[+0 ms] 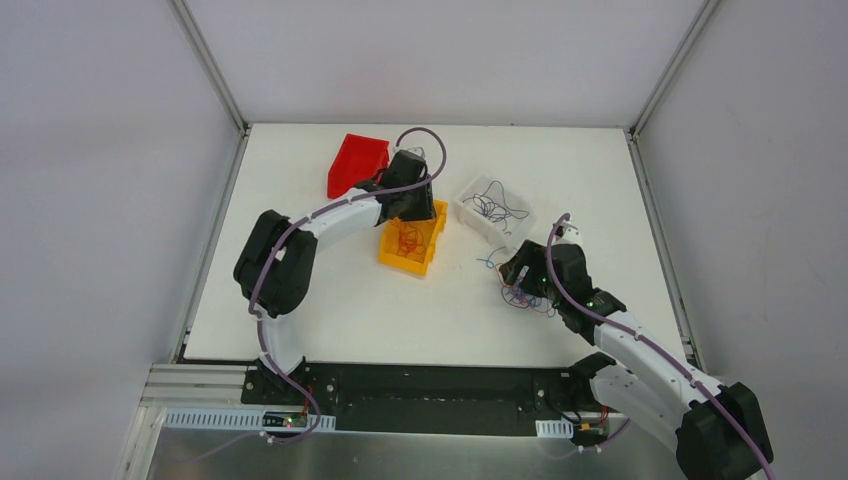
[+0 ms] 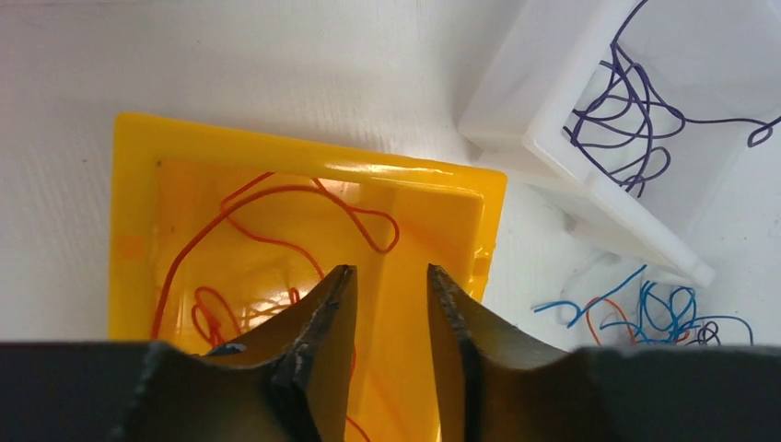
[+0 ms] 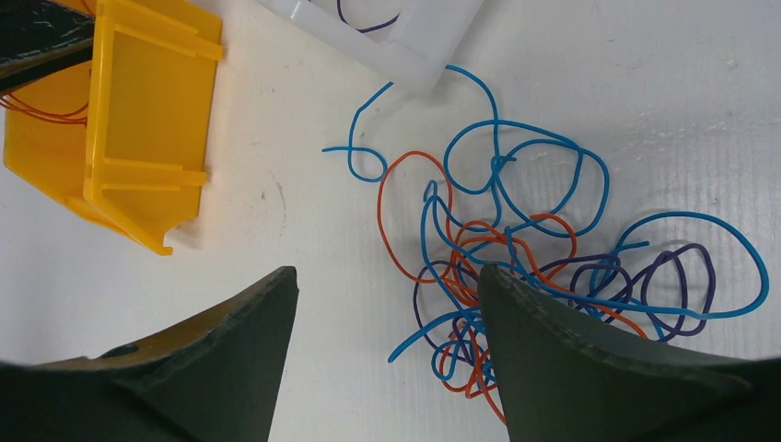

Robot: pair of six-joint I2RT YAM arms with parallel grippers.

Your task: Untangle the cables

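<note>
Cables tangled lower right, near white bin; right gripper gapes empty above them; left gripper, slightly parted, empty, over yellow bin.

The tangled cables lie on the table, before the rightmost bin; the middle bin holds more.

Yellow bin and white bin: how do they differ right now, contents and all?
The yellow bin holds orange wires; the white bin holds dark purple wires. The left gripper, jaws apart and empty, hangs over the yellow bin; no gripper is above the white bin. The yellow bin sits mid-table, the white bin to its right. Both are open-topped, and each holds one colour only.
</note>
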